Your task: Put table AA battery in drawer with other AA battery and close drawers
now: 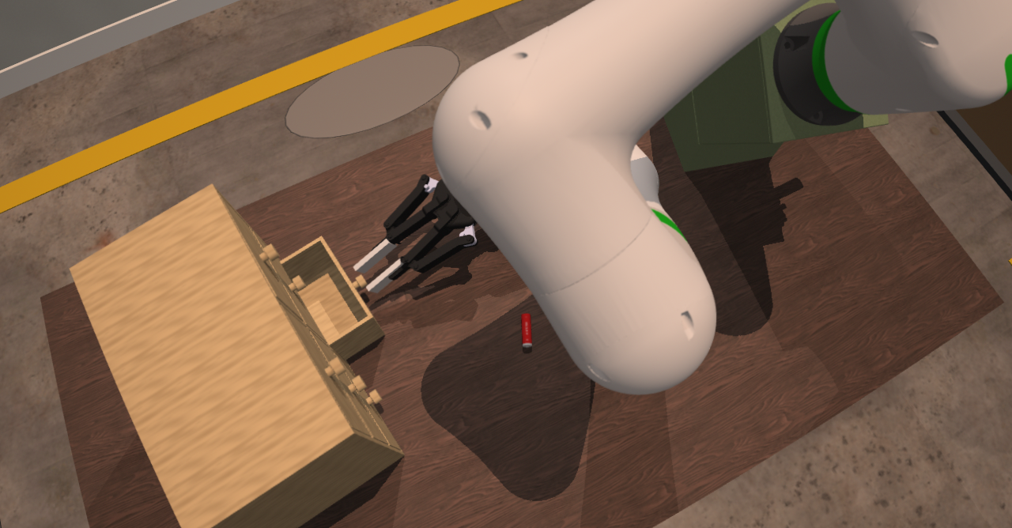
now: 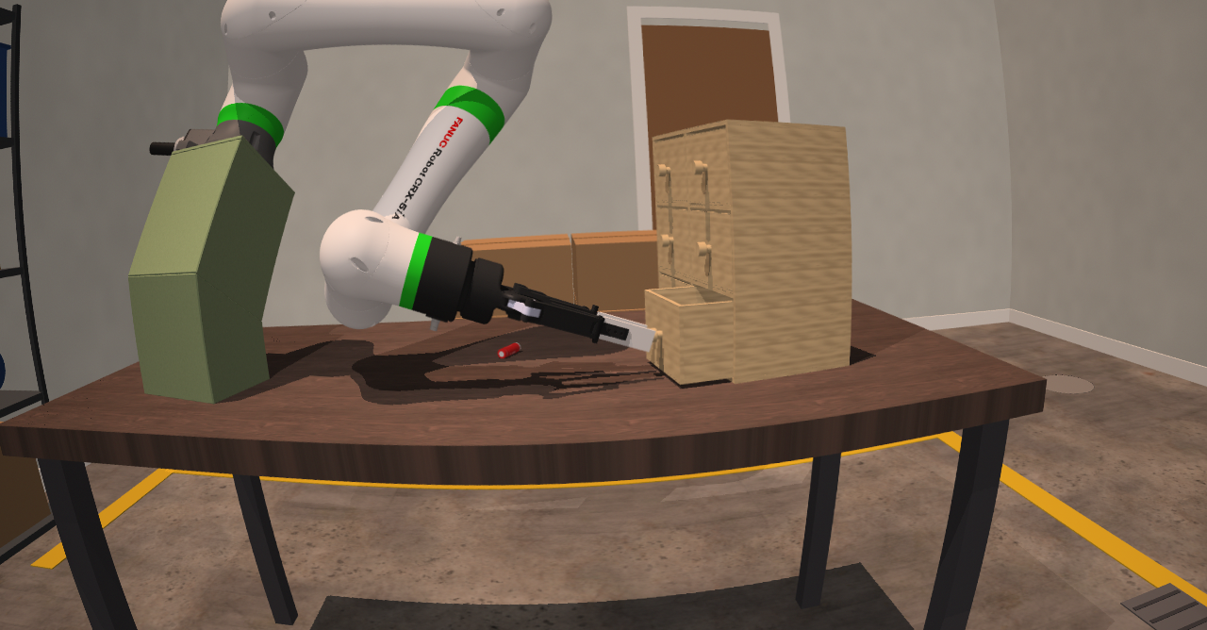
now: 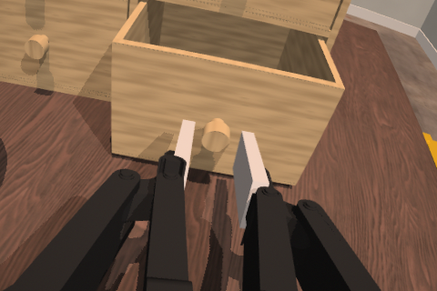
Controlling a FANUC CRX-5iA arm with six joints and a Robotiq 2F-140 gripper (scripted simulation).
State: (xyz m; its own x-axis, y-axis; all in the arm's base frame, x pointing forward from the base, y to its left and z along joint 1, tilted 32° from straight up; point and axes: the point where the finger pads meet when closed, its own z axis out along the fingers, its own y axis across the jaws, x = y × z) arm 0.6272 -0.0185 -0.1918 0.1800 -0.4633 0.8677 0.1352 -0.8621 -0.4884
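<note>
The wooden chest (image 1: 226, 355) stands on the left of the table, with small round knobs on its drawers. One bottom drawer (image 1: 332, 298) is pulled partly out; it also shows in the side view (image 2: 687, 330) and the wrist view (image 3: 225, 91). The part of its inside that I can see holds nothing. My gripper (image 3: 214, 145) is low in front of this drawer. Its fingers stand on either side of the drawer's knob (image 3: 215, 135) with a gap on each side, so it is open. The red AA battery (image 1: 526, 331) (image 2: 508, 349) lies on the table to the gripper's side, apart from it.
The arm's green base block (image 2: 206, 272) stands at the table's other end. The arm's large elbow (image 1: 579, 242) hangs over the middle of the table. Cardboard boxes (image 2: 573, 263) sit behind the table. The other drawers are pushed in.
</note>
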